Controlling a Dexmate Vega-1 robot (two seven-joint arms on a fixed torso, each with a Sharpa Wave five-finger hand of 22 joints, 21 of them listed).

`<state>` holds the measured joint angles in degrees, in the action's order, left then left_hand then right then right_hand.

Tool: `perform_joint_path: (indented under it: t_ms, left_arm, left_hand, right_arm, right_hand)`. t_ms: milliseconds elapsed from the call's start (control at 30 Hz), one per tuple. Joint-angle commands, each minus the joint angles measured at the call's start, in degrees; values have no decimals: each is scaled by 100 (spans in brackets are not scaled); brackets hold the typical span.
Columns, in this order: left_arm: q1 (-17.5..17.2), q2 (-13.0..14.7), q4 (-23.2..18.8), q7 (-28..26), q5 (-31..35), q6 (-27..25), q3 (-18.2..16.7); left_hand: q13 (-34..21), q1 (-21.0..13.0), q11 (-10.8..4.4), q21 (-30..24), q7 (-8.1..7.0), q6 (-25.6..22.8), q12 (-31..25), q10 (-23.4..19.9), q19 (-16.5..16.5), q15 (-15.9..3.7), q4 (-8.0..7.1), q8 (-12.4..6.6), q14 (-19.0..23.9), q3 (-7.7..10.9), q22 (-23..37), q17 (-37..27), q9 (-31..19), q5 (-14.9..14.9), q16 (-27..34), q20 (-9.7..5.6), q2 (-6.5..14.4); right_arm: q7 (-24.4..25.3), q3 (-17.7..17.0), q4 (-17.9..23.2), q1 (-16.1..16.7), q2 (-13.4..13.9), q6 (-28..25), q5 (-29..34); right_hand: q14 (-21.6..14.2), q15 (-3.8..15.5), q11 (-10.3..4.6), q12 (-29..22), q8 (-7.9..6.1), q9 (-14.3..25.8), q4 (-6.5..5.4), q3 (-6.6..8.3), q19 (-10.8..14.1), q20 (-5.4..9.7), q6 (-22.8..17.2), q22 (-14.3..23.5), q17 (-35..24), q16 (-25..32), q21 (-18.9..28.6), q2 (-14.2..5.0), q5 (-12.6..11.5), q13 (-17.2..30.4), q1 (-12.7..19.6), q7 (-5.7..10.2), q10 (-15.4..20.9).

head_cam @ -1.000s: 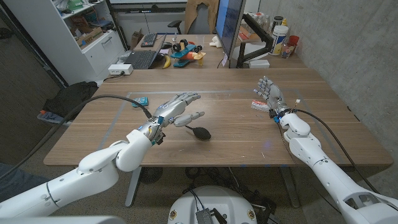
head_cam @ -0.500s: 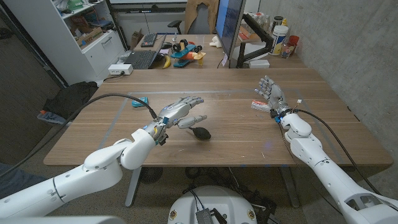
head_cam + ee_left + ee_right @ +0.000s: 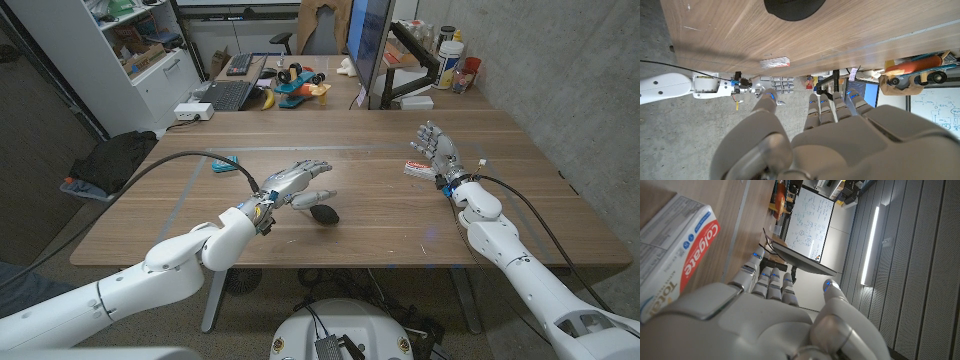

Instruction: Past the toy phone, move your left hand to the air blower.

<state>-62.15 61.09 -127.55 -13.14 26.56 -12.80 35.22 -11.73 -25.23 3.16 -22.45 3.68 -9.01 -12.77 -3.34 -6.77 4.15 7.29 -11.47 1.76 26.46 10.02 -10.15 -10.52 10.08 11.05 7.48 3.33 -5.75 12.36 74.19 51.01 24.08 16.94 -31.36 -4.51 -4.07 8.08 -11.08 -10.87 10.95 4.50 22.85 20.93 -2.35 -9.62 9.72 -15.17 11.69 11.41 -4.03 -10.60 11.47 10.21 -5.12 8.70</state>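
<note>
While the left hand (image 3: 291, 182) hovers with fingers spread and empty just beside the blower (image 3: 324, 213) at mid-table, the reach looks nearly complete; a short final advance remains. Right hand (image 3: 434, 152) stands open near the toothpaste box (image 3: 418, 168).

A black, bulb-shaped blower (image 3: 323, 213) lies on its side mid-worktop; a teal toy phone (image 3: 225, 163) lies flat, well apart.

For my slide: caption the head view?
Left hand open above the black air blower; right hand open beside a toothpaste box.
</note>
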Motion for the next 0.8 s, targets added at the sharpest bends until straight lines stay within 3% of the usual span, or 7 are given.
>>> perform_joint_path:
  t_ms: [33,800]
  left_arm:
    - [194,54,-14,24,113,-149,339]
    - [486,235,-71,451,214,-510,804]
  left_hand:
    - [-2,-79,2,15,-21,-51,-35,-50,29,7,24,3,31,10,9,-11,-18,2,16,26,-8]
    - [-3,-82,-4,68,-24,-64,-34,-71,55,2,39,14,56,5,12,-12,-21,1,14,27,2]
  right_arm:
    - [-23,15,-40,-61,-2,-2,15]
    - [57,67,-21,-74,-48,-50,65]
  right_hand:
    - [-55,-3,-9,-47,-42,8,5,-41,26,-36,-21,19,8,34,-13,-35,-35,-7,17,24,36]
    - [-58,-1,-11,-47,-41,8,13,-63,27,-35,-20,19,25,39,-16,-54,-36,-9,8,38,36]
